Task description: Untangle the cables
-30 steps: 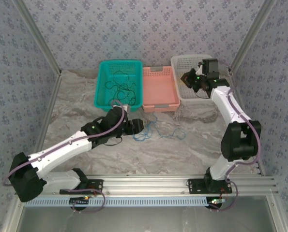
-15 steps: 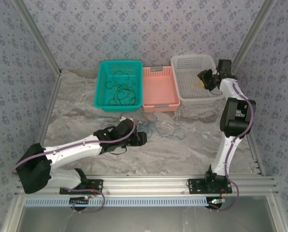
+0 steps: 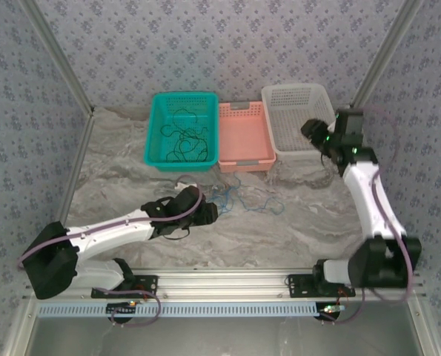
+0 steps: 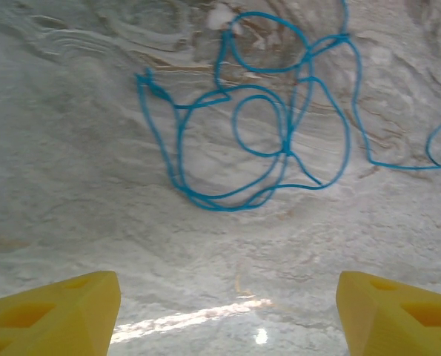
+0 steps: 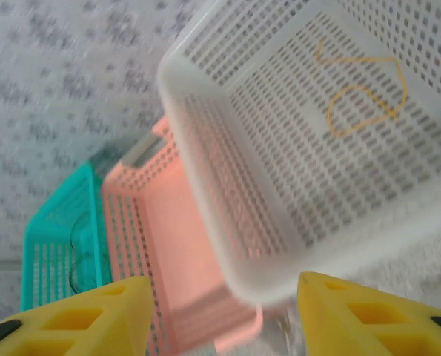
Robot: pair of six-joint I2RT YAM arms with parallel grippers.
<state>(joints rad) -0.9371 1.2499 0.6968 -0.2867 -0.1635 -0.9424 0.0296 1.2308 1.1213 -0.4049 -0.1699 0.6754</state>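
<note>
Loops of blue cable [image 4: 287, 152] sprawl limp on the marbled table [image 4: 72, 185], just beyond the left gripper [image 4: 227, 311], jaws spread, holding nothing. Best bet: pinch one outer strand, clear of the crossings. The right gripper [image 5: 224, 311], also released, hangs beside the perforated white basket [image 5: 227, 170], where the thin yellowish cable [image 5: 357, 87] curls.
</note>
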